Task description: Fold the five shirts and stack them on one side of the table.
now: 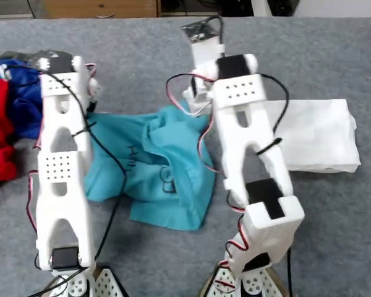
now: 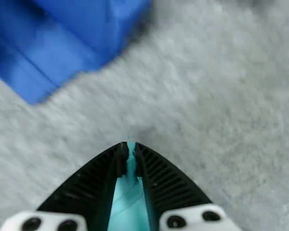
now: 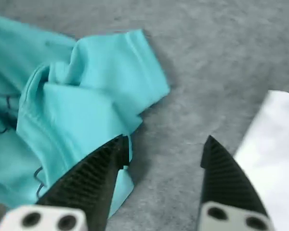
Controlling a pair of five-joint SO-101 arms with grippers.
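**Two grippers at one teal shirt**

Two arms stand side by side over a grey table (image 1: pixel 334 235). The left gripper (image 2: pixel 129 147) is pinched closed on a thin fold of the teal shirt (image 2: pixel 127 192), and the cloth shows between its black fingers right up to the tips. Just beyond it lies a blue shirt (image 2: pixel 62 33), apart from the gripper. The right gripper (image 3: pixel 166 142) is spread wide and holds nothing. One of its fingertips (image 3: pixel 119 144) hangs over the teal shirt's edge, and the other is above bare table near a folded white shirt (image 3: pixel 274 144). From above, the teal shirt lies crumpled mid-table between the two arms. A red shirt (image 1: pixel 0 136) is heaped with the blue one at the left edge, and the white one lies at the right.
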